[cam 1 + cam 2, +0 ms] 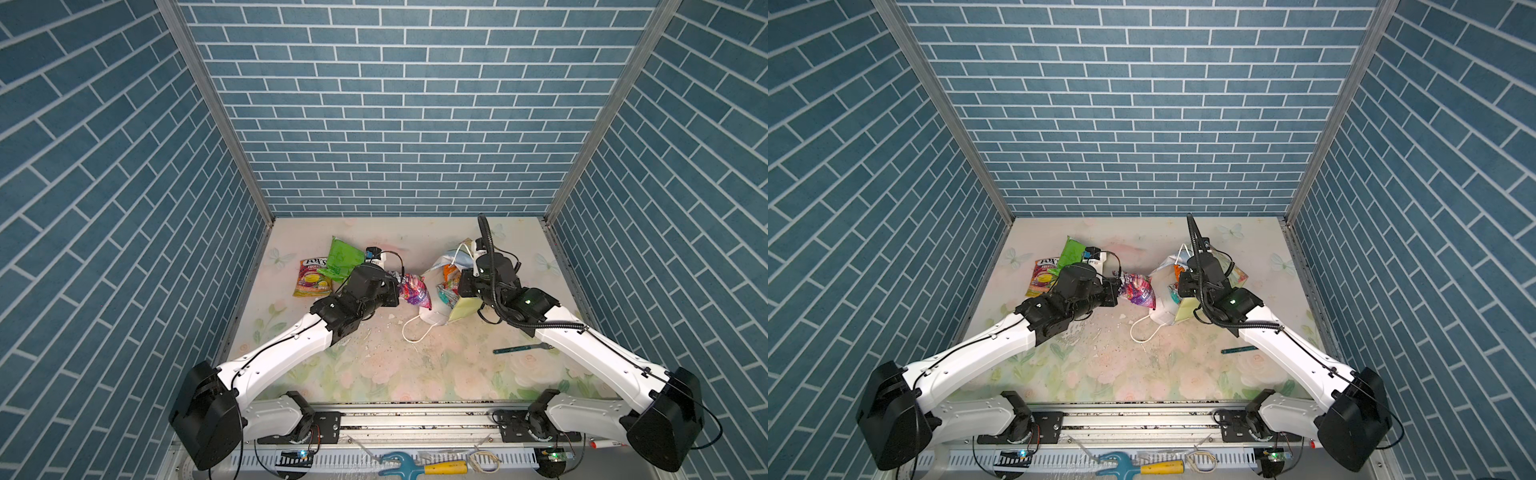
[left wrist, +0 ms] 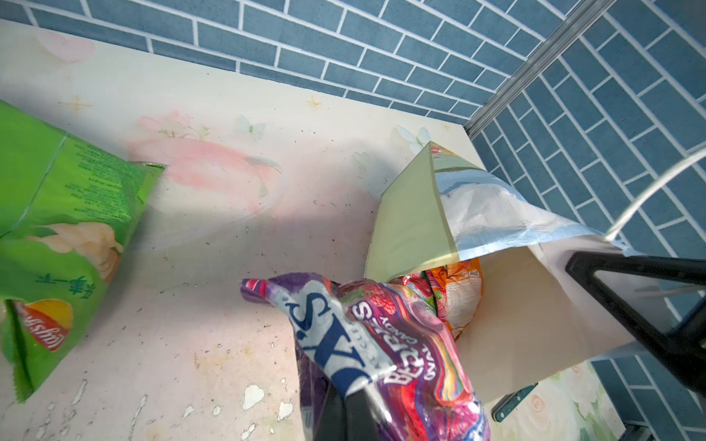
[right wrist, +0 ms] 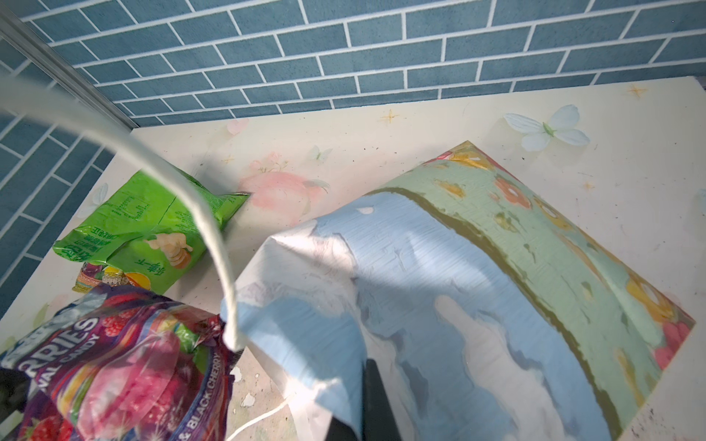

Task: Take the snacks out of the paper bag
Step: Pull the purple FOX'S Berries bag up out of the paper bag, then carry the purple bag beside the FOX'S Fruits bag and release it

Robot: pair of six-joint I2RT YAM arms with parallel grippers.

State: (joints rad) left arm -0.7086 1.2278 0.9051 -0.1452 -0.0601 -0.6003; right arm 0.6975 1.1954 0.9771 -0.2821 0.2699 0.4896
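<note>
Right now the left gripper [image 1: 394,286] is squeezing shut on a purple candy packet [image 1: 413,291] just outside the paper bag [image 1: 461,309], at its mouth. The right gripper [image 1: 465,286] is pinching shut on the paper bag's rim. A green chip bag [image 1: 343,257] is lying well apart from the paper bag, and other packets [image 1: 449,286] are sitting inside it.

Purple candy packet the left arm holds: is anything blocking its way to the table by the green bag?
Nothing visible does. The purple candy packet is already outside the paper bag, and only bare, speckled table lies between it and the green chip bag.
</note>
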